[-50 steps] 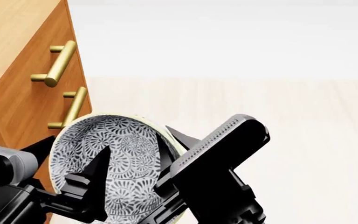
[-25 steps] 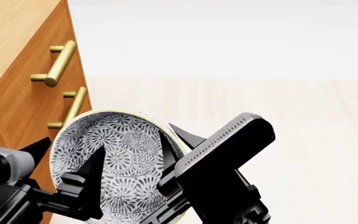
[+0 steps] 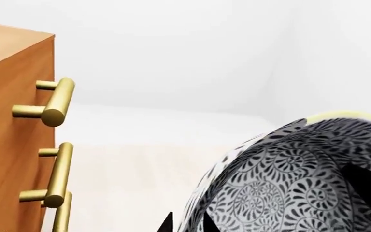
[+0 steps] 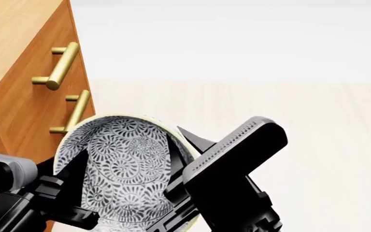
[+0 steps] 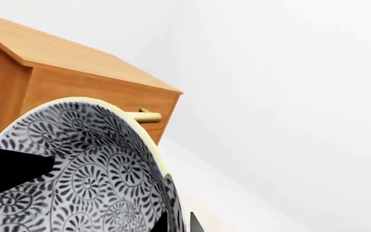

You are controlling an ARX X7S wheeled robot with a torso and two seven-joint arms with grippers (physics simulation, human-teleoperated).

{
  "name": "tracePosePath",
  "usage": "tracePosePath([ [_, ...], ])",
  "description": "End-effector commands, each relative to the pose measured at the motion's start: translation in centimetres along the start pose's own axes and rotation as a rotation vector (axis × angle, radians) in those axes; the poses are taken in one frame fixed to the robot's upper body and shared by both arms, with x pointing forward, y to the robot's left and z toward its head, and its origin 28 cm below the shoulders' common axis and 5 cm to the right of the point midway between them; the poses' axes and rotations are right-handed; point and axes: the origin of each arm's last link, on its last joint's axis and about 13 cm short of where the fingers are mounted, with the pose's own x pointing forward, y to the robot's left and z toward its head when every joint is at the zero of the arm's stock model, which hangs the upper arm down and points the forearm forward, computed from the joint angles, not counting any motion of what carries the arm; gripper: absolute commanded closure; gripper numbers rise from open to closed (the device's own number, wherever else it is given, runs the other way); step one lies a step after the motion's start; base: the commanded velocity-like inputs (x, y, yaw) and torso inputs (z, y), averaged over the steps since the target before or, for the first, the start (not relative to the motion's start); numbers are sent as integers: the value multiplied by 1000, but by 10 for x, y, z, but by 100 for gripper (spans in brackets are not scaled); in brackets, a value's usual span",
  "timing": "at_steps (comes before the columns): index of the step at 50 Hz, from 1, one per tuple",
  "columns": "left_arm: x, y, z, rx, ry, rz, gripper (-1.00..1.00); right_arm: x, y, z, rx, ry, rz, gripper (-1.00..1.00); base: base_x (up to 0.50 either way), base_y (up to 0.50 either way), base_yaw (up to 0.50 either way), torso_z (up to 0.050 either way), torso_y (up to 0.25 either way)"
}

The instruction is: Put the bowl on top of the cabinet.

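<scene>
The bowl [image 4: 124, 169] is held up off the floor, tilted so its inside faces the head cam, just right of the cabinet [image 4: 24, 92] front and below the level of the cabinet top. Its lower part is cut off by the frame edge and covered by both grippers. In the left wrist view only an upper portion of the bowl [image 3: 295, 179] is seen; in the right wrist view roughly half of it [image 5: 76, 169]. No writing or label can be read anywhere.

Bowl look: deep, round, white w/ dense dark grey-blue floral swirls inside and out, pale yellowish rim.

The right gripper [image 4: 176, 159] is clamped on the bowl's right rim — one dark finger is seen inside the bowl, a pointed one outside. The left gripper [image 4: 66, 183] is at the bowl's left rim, w/ one finger across the inside and another at the outside; a firm grip looks likely, though the contact itself is partly hidden.

The cabinet is cropped at the left: orange-brown front, lighter wood top. Two brass handles [image 4: 62, 65] are shown in the head view; a third is just peeking in at the left wrist view's edge. Pale wood floor [image 4: 289, 125] and a white wall [image 4: 237, 38] are seen beyond.
</scene>
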Motion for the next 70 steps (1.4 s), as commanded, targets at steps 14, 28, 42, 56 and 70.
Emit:
tracePosePath([
  [14,7,-8,11,69,-19,34,100,1,-5,-3,-10,15,-33,100,0,0,0,0,0],
  [28,7,-14,18,88,-33,32,100,-2,-11,-3,32,41,-51,-100,0,0,0,0,1],
  [42,7,-14,19,93,-34,37,100,-3,-11,-2,22,48,-54,-100,0,0,0,0,0],
  [56,9,-17,17,144,-47,42,100,-12,-14,-6,44,30,-79,-100,0,0,0,1,1],
  [70,23,-23,15,201,-15,57,100,-35,-15,-23,114,-34,-130,-100,0,0,0,0,0],
])
